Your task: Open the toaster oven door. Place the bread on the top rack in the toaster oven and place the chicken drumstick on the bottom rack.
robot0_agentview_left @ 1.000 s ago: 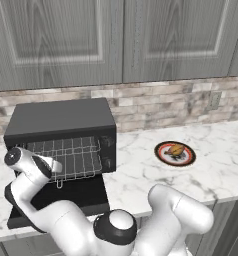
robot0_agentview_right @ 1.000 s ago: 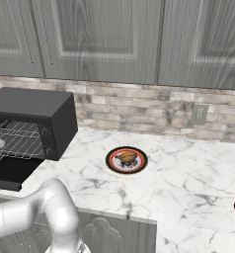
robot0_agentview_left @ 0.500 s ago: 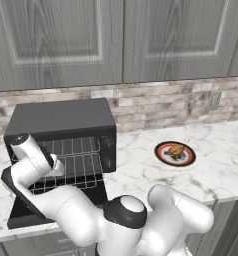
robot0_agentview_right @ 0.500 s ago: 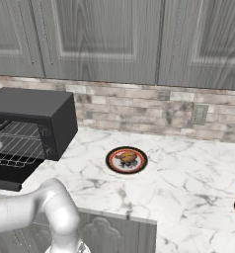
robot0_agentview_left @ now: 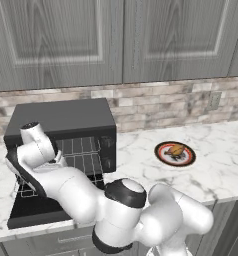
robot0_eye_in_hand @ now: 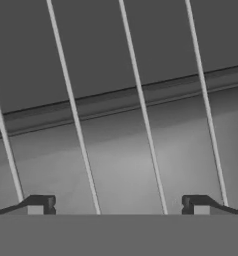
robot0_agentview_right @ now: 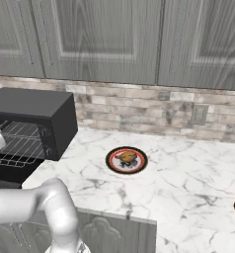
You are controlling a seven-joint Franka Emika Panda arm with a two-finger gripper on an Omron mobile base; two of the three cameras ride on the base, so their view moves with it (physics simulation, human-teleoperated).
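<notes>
— marble counter [robot0_agentview_right: 178,178], grey cabinets above. where's the oven?
— oven [robot0_agentview_left: 66,125] at my left, door [robot0_agentview_left: 36,210] dropped flat. drumstick [robot0_agentview_right: 127,158] on a plate [robot0_agentview_right: 114,165], well apart.
— jaws?
— gripper [robot0_eye_in_hand: 118,206] spread wide over rack wires [robot0_eye_in_hand: 141,105], holding nothing.

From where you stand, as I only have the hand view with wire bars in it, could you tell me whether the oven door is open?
Observer: Yes. The door lies folded down flat in front of the oven.
Operator: Thank you. Is there food left outside?
Observer: A plate on the counter, to the right of the oven, holds browned food; I cannot tell whether it is one piece or two.
Operator: And where is my tool relative to the oven?
Observer: The white wrist is at the oven's mouth, above the open door, level with the wire racks.
</notes>
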